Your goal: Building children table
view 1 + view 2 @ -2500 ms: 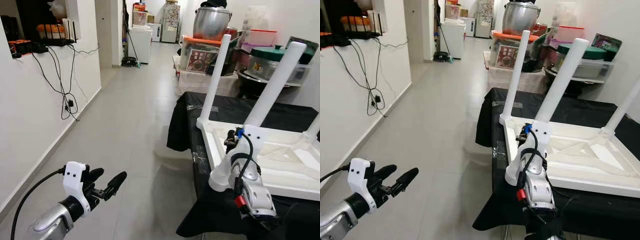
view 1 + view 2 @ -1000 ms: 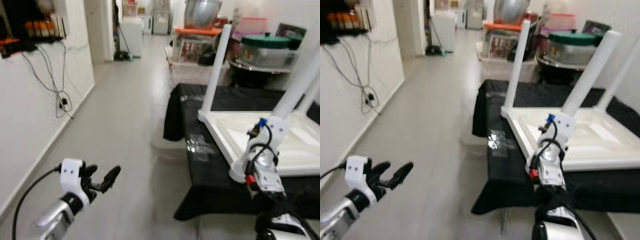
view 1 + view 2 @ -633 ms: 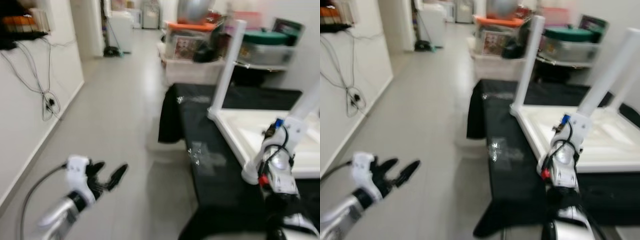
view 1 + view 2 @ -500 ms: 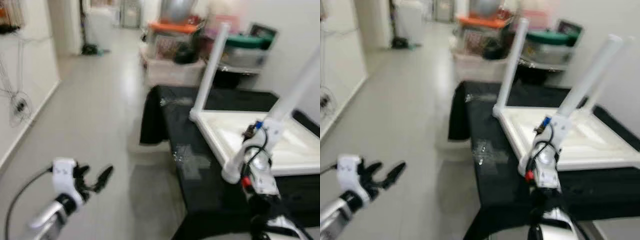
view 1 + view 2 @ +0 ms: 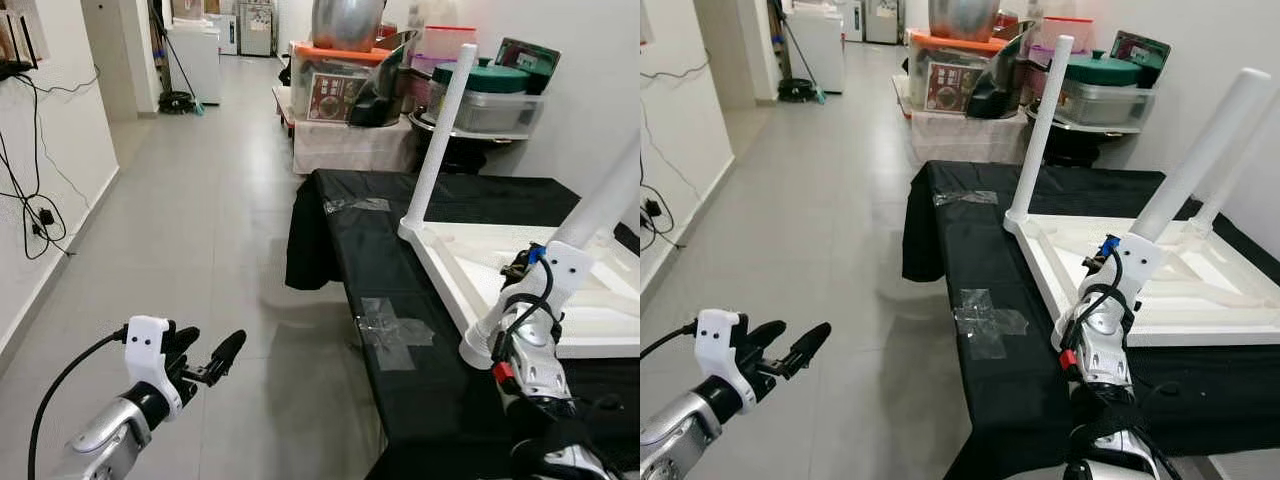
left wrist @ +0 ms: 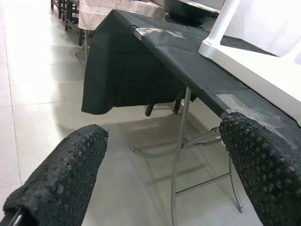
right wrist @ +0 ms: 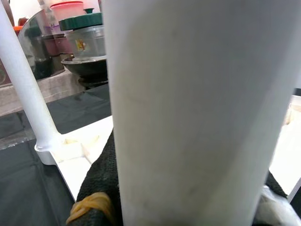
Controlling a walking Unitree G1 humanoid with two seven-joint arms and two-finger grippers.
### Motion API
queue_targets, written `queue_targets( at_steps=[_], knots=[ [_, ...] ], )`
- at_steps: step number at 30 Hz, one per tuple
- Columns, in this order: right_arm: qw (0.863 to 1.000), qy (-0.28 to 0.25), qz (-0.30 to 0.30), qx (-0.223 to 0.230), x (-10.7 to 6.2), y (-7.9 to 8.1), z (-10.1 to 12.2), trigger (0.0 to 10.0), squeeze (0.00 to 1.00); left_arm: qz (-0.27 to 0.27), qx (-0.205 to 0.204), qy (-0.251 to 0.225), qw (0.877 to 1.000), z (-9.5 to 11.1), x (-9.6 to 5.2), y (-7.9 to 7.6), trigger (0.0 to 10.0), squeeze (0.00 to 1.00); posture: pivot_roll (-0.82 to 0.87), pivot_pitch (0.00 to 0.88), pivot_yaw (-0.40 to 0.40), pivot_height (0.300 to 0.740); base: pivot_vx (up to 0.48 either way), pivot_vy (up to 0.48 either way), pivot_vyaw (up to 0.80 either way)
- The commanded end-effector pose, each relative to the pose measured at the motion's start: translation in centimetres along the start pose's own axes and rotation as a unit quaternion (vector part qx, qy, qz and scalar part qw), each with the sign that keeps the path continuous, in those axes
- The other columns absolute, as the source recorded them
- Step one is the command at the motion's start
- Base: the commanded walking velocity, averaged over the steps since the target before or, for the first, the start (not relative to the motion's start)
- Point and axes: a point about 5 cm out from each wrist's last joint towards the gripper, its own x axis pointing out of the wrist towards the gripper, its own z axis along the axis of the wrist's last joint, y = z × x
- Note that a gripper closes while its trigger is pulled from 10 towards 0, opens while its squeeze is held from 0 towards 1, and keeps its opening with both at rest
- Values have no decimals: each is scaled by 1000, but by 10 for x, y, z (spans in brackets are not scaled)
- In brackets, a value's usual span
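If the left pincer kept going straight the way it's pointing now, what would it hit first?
Judging by the wrist view, the open left pincer points toward the things beyond the far end of the black-covered table. It would probably meet those first, though depth is unclear.

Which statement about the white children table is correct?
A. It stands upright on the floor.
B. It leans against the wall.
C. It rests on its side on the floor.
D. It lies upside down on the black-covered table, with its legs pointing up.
D: the white children table lies top-down on the black cloth, and its leg points upward.
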Motion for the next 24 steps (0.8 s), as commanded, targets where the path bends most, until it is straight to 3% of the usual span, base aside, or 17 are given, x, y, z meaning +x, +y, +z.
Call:
queue_targets(
  at_steps=[1,12,24],
  knots=[
    [992,107,-18,-58,-14,-21,-56,10000,0,-4,4,6,1000,-2,2,-2,10000,0,67,0,-59,740,0,0,0],
    [993,100,20,-57,-15,-10,-53,10000,0,-6,7,11,1000,-4,2,-3,10000,0,68,0,-62,740,0,-69,-283],
    [992,98,43,-67,-17,-6,-53,10000,0,-5,11,17,1000,-5,3,-3,10000,0,67,0,-62,740,0,-479,0]
  ],
)
